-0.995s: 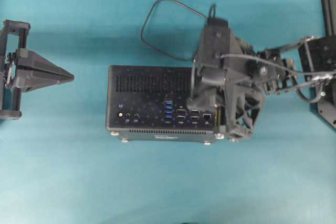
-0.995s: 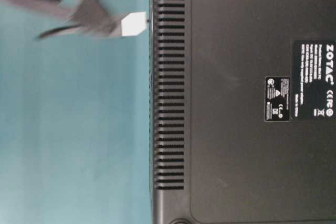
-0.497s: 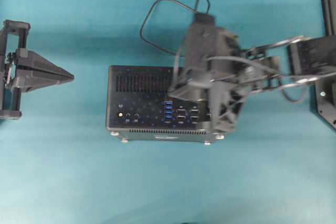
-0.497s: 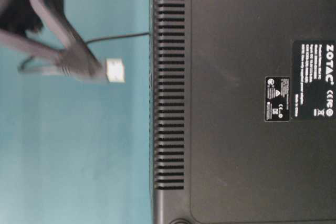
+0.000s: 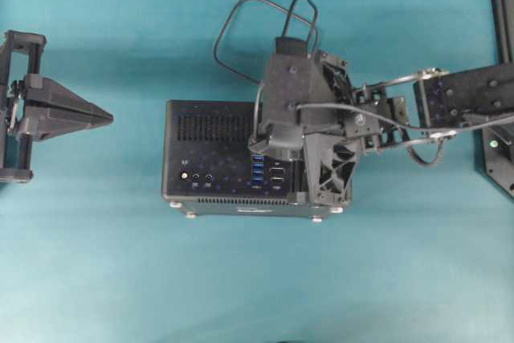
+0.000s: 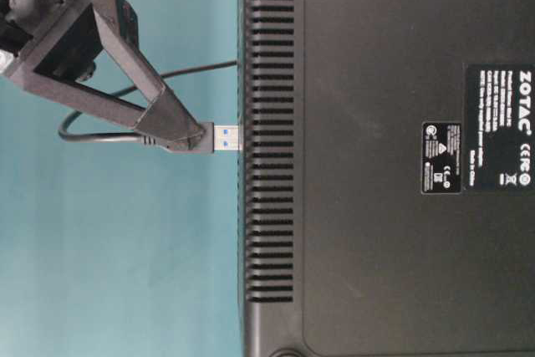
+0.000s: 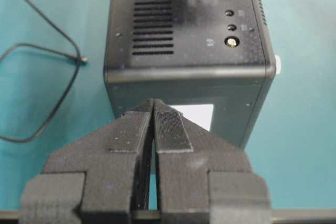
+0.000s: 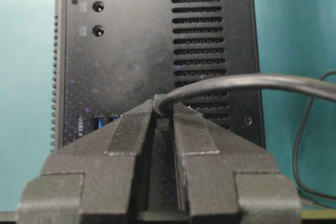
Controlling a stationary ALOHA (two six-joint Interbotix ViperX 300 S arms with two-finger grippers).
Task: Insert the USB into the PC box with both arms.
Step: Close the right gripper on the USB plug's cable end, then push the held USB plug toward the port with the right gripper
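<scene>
The PC box (image 5: 209,130) lies on the teal table with its port face up, and a column of blue ports (image 5: 257,169) shows near the middle. My right gripper (image 6: 196,135) is shut on the black plug of the USB (image 6: 227,135), whose silvery-blue tip meets the box's port face (image 6: 267,165). From the right wrist, the plug (image 8: 163,123) sits between the fingers (image 8: 131,129), beside the blue ports (image 8: 100,123). Its cable (image 5: 241,30) loops behind the box. My left gripper (image 5: 106,119) is shut and empty, apart from the box's left end (image 7: 189,93).
A black frame (image 5: 502,78) of the right arm's base stands at the right edge. The loose cable end (image 7: 79,59) lies on the table left of the box in the left wrist view. Teal table surface (image 5: 241,279) surrounds the box.
My right gripper has carried the USB leftward over the box towards the blue ports, and the plug tip has come up against the port face. The left arm has stayed put.
</scene>
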